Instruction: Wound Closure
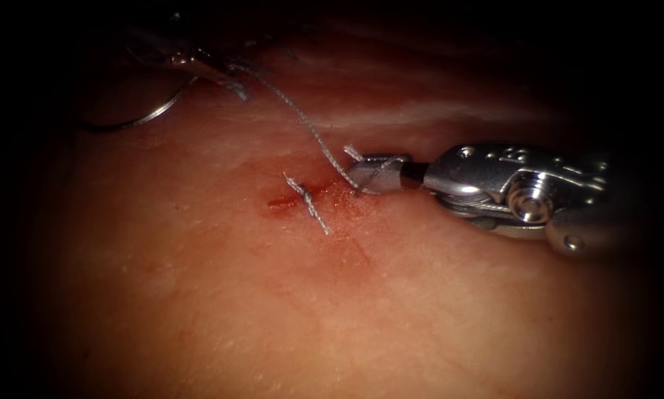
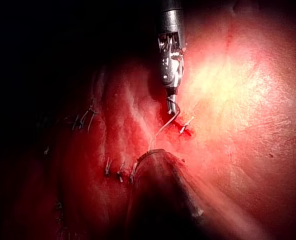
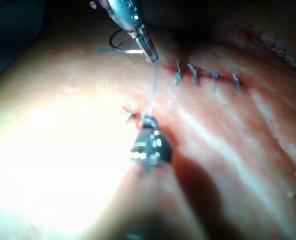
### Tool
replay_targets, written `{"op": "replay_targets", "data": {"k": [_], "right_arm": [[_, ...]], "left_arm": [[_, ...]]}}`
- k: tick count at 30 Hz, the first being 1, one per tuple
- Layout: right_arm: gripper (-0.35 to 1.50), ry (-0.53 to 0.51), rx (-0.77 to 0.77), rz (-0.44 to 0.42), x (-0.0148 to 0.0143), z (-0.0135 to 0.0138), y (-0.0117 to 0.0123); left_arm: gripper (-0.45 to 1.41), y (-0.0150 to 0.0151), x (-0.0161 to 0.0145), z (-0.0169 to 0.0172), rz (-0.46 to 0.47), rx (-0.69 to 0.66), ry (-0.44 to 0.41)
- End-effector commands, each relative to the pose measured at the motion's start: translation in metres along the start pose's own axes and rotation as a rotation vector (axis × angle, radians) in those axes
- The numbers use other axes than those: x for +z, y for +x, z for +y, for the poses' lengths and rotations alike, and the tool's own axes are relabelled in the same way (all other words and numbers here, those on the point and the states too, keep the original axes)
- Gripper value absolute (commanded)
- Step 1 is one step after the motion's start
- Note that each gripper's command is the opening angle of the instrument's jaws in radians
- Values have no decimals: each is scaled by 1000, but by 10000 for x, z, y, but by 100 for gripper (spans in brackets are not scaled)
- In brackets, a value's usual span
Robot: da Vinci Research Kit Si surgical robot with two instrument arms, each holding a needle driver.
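Steel jaws of the right tool sit closed on the thread just right of the cut, low against the tissue. A short free end of thread pokes out above the jaws. At the cut, a finished stitch crosses a small patch of red fluid, its cut ends sticking out on both sides.

From the right tool's grip the thread runs up and left, away from the cut, to the left tool, which sits far back in the dark. In the right wrist view the left tool has its jaws pinched on the thread's far end. The needle lies beside it, well left of the cut and outside the tissue; its curve sits off the surface, and the left tool seems to grip it.

Risk, as I judge it: the thread is held at two points, so a hard pull from either tool could tear it through the cut's soft edge or fray it at the jaws. The needle in the left tool could also snag the tissue if the thread drags it.
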Motion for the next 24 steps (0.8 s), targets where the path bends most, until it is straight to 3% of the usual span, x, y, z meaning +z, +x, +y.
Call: {"op": "replay_targets", "data": {"k": [1, 9, 14, 24], "right_arm": [[-35, 10, -3, -2, 5, -8, -6], [-35, 30, -21, -9, -3, -20, -21], [-35, 32, -29, -10, -26, -17, -30], [-35, 31, -41, -1, -31, -24, -32]], "left_arm": [[-45, 1, 11, -8, 2, -5, 2], [-45, -2, 19, -42, -6, -30, 5], [-45, -10, 37, -87, -16, -62, 16], [-45, -39, 64, -115, -37, -100, 29]]}}
